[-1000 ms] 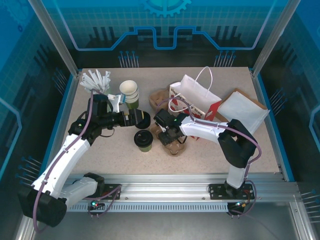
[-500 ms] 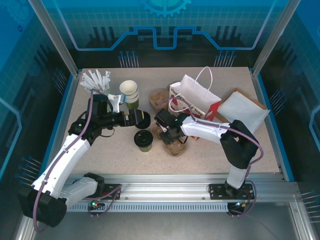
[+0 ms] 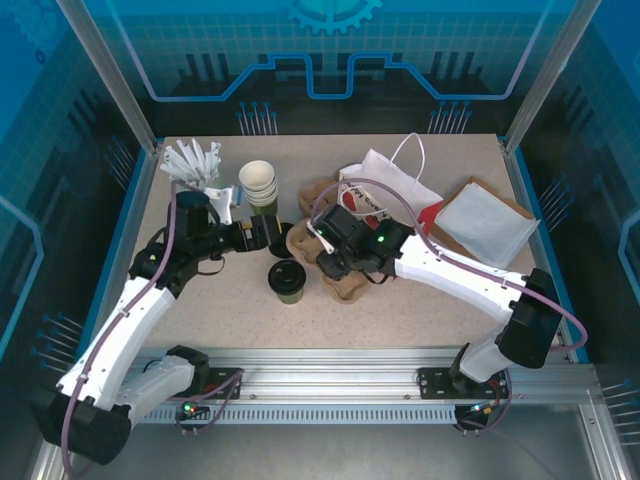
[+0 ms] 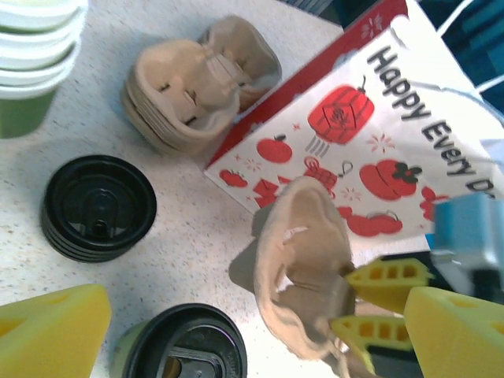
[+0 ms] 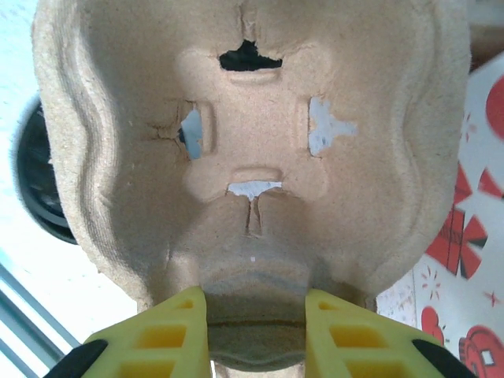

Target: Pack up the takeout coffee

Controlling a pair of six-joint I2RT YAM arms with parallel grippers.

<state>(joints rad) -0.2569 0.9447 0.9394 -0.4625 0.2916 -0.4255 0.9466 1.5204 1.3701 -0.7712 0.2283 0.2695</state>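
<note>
Olive-green paper cup with round black plastic lid [image 3: 286, 281] stands upright on the speckled table [image 3: 420, 310], left of centre, toward the near edge. Right gripper [image 5: 255, 307] pinches the rim of a brown moulded-pulp cup carrier [image 3: 306, 240], raised and tilted off the table, just behind and slightly right of the cup; carrier and cup are apart. Left gripper [image 3: 258, 233] is spread wide and empty, hovering by the pile of bare black lids [image 4: 98, 206], also just on the far side of the cup. So the cup lies nearward of both tools, its axis vertical, lid up. Left is the free one, likely best placed to take it. White paper bag with red print [image 3: 385, 195] lies toward the far right, behind the carrier.
</note>
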